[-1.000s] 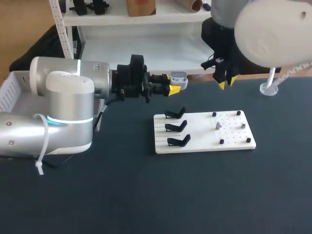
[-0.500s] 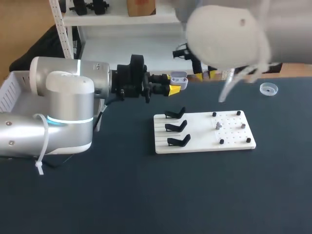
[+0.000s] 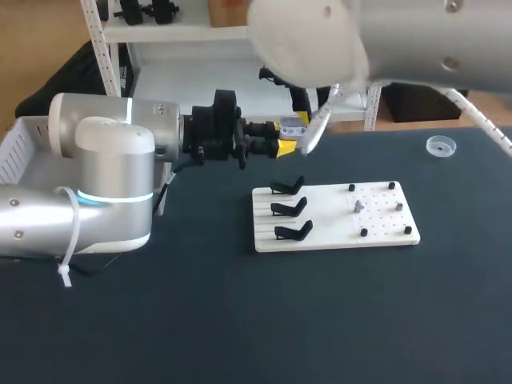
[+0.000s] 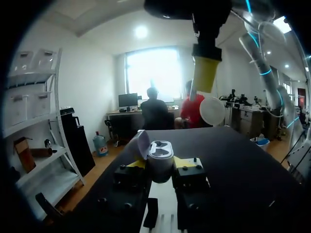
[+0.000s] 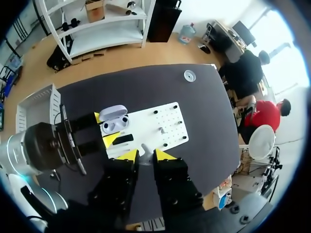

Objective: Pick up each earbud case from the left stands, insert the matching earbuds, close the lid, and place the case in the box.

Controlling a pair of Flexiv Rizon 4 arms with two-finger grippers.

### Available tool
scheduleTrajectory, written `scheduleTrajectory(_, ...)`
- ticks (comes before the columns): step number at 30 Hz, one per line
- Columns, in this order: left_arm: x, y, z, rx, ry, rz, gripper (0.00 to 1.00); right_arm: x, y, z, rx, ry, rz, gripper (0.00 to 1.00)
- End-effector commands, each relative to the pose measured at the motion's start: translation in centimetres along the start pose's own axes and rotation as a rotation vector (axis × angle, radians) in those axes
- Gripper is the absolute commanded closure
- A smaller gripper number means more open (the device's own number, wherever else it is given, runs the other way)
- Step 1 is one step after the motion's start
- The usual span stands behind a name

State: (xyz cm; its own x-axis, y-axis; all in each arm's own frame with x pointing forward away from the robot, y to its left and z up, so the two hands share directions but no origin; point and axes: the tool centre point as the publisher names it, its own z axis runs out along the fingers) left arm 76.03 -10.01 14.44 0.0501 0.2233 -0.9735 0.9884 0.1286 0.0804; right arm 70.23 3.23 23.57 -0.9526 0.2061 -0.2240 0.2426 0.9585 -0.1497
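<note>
STEP: seat an earbud in the open case (judged). Case is off its stand, lid up, not yet boxed.
CASE POS: earbud case [image 5: 115, 121] is held in the air over the left part of the white board [image 3: 328, 238]. Lid is hinged open, wells face up.
L CLAW: left gripper [image 4: 160, 163] is clamped on the case body, one yellow tip on each side. Arm lies level, pointing across the table.
R CLAW: right gripper [image 5: 146, 154] is above the case, pointing down. Fingers are narrow, with a small white piece pinched between the tips, prob. the earbud [image 5: 144, 147].
ALIGNMENT: in the R wrist view the case sits ahead of the tips and off to one side, not under them. Lateral corr. needed before descent.
WELLS: two oval spots show in the case top. Cannot tell if either is filled.
PROCEDURE: centre the bud over a free well and match stem orientation to it. Descend slow and straight, and open only once the bud is seated. L arm to hold rigid, no regrip.
RISK: an off-axis push may twist the case in the L tips or knock the lid. A bud let go too high may bounce off.
STANDS: three black stands [image 3: 290, 208] on the board's left part, all bare.
BOARD, R PART: black pegs [image 3: 364, 232] with one small pale item [image 3: 359, 206] among them, too small to ID.
BOX: white box [image 3: 20, 140] at the table's left edge beside the L arm, well apart from the case.
AFTER SEATING: lid to be shut, then case goes to the box (judged).
</note>
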Motion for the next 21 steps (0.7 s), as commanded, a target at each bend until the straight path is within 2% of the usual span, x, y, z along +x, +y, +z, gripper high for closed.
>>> scheduleTrajectory(1, 0.1, -0.1, 0.0, -0.004, -0.003, 0.002, 1.00, -0.2, 0.3, -0.1, 0.007, 0.007, 0.001, 1.00)
scheduleTrajectory(7, 0.1, -0.1, 0.0, -0.004, -0.003, 0.002, 1.00, -0.2, 0.3, -0.1, 0.007, 0.007, 0.001, 1.00)
scheduleTrajectory(9, 0.1, -0.1, 0.0, -0.004, -0.003, 0.002, 1.00, 0.3, 0.9, 0.4, 0.000, 0.031, 0.040, 1.00)
scheduleTrajectory(13, 0.1, -0.1, 0.0, -0.004, -0.003, 0.002, 1.00, 0.9, 2.1, 0.9, 0.016, 0.021, 0.127, 1.00)
scheduleTrajectory(21, 0.1, -0.1, 0.0, -0.004, -0.003, 0.002, 1.00, 0.0, 2.7, 1.0, -0.002, 0.042, 0.217, 1.00)
